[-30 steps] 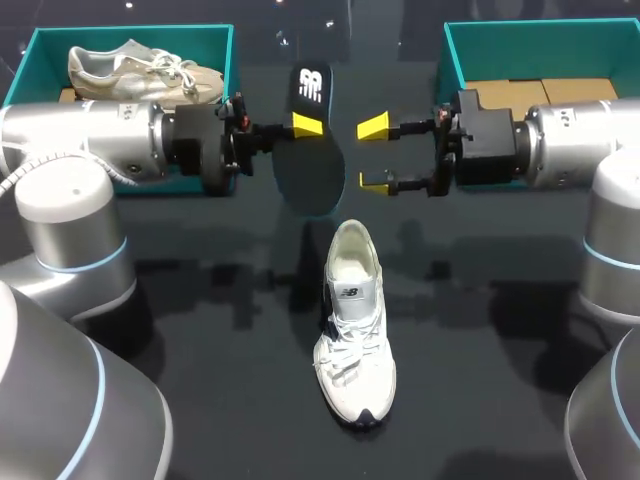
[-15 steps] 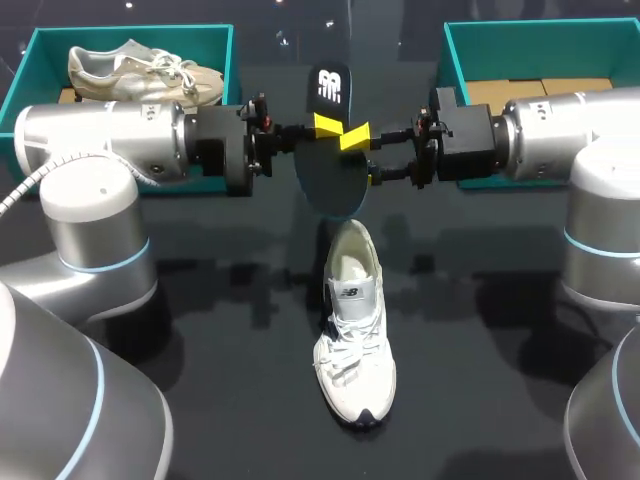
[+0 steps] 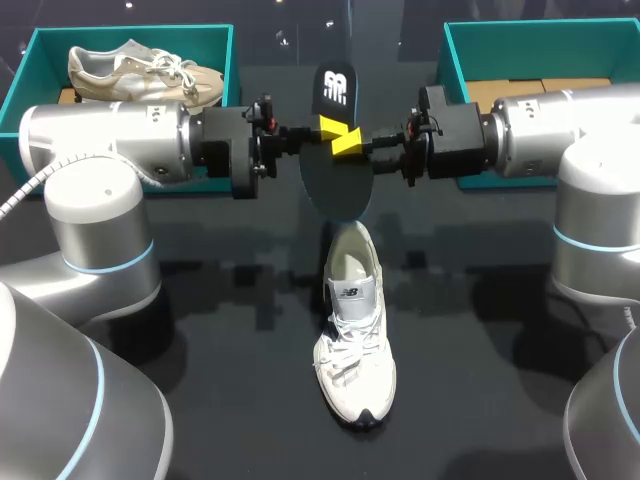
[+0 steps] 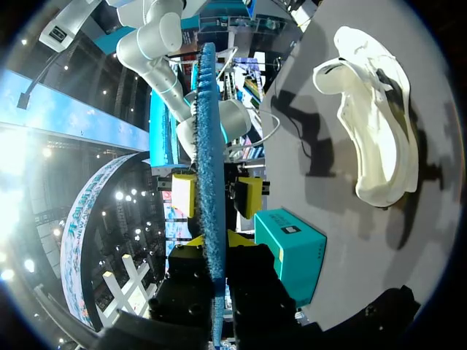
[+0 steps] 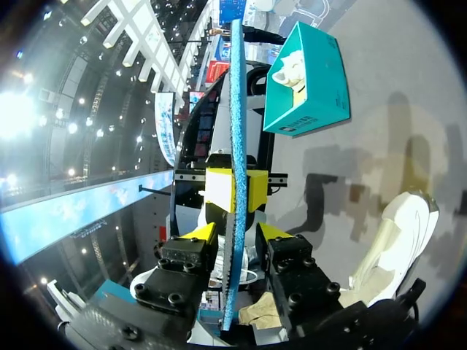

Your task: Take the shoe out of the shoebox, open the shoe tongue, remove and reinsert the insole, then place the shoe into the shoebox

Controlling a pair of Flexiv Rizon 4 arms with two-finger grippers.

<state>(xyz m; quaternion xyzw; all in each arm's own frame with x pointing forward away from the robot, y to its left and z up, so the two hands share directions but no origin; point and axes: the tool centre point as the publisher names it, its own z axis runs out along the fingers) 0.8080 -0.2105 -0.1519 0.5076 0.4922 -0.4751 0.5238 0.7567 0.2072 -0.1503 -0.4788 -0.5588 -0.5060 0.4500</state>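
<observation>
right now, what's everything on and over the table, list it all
insole: 1, black, held flat over the table's middle
white shoe: 1, white, on the table's middle, toe toward the robot
beige shoe: 1, beige, inside the left shoebox
left shoebox: 1, teal, far left
right shoebox: 1, teal, far right
cardboard: brown, inside the right shoebox
table: 1, black
left gripper: 1, yellow-tipped, shut on the insole
right gripper: 1, at the insole's opposite side

shoe (image 3: 352, 330) heel, perhaps hidden behind insole (image 3: 335, 188)
</observation>
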